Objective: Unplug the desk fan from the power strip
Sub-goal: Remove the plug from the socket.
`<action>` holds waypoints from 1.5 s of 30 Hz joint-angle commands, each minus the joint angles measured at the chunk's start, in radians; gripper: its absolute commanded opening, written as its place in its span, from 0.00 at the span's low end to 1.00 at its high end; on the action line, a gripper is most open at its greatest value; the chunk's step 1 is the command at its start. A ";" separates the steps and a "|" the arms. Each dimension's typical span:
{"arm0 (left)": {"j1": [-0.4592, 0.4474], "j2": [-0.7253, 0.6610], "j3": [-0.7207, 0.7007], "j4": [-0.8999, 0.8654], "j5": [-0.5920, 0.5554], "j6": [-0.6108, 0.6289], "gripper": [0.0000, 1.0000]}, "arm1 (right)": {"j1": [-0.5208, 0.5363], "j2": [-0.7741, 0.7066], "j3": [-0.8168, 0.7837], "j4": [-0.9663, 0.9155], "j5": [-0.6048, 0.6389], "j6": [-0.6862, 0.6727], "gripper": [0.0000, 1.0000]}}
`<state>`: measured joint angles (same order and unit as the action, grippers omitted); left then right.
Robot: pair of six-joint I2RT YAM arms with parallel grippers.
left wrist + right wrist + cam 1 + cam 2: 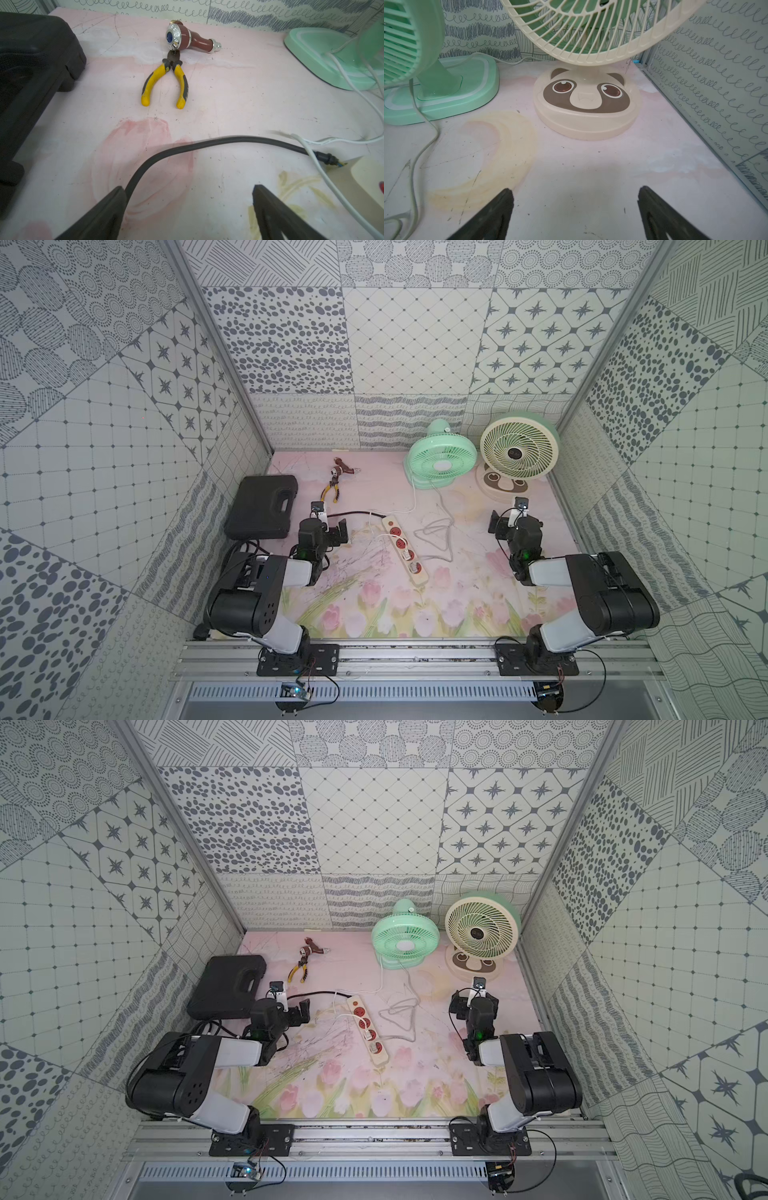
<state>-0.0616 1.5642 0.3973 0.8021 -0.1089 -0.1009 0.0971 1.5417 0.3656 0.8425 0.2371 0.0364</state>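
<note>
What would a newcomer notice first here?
Two desk fans stand at the back right: a mint-green fan and, beside it, a cream fan on an animal-face base. In the middle lies the power strip with red sockets and white cords plugged in.

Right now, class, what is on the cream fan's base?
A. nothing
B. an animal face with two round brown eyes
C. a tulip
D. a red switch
B: the right wrist view shows a brown-masked face with two round eyes on the cream fan's base.
</note>
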 commanded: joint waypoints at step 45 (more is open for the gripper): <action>-0.006 -0.225 0.511 -1.143 0.335 -0.883 0.99 | 0.378 -0.649 0.255 -0.753 -0.218 0.300 0.97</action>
<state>-0.0261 1.2541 0.8196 -0.1295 0.0063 -0.8814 0.3866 0.8902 0.5892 0.1150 -0.0662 0.4973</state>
